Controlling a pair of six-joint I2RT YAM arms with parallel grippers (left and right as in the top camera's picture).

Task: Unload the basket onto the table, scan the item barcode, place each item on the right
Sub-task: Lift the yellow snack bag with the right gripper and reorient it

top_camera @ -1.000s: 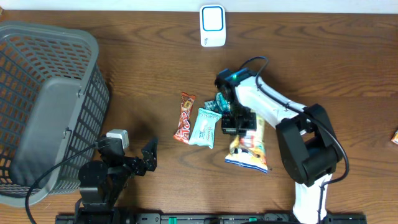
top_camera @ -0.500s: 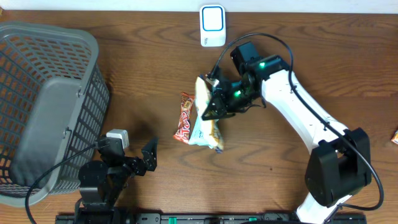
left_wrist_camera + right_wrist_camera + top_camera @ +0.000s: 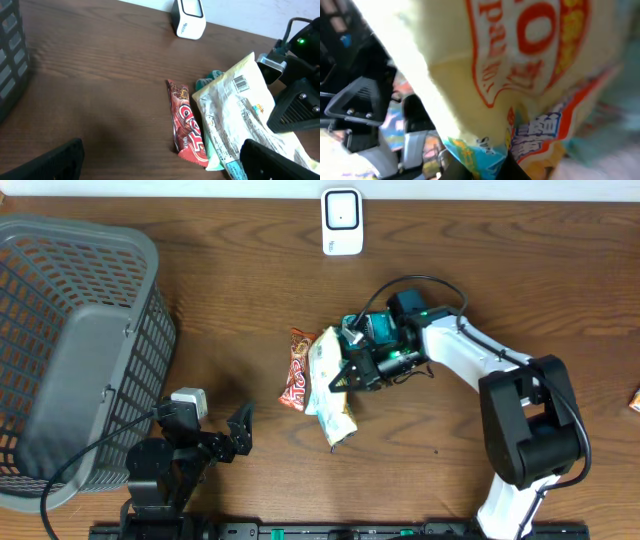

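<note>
The right gripper (image 3: 352,372) is clamped on the edge of the bag (image 3: 328,385). The bag is tilted, well in front of the scanner (image 3: 341,221), with its barcode (image 3: 241,82) facing up. A red bar (image 3: 297,369) lies in front and left of the scanner, beside the bag. The left gripper (image 3: 240,430), fingers wide apart, hovers far front-left of the scanner.

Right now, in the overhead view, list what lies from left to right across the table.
Basket → left gripper → red candy bar → snack bag → right arm → small orange item at the right edge. The scanner sits within the bag's span, so it is left out.
</note>
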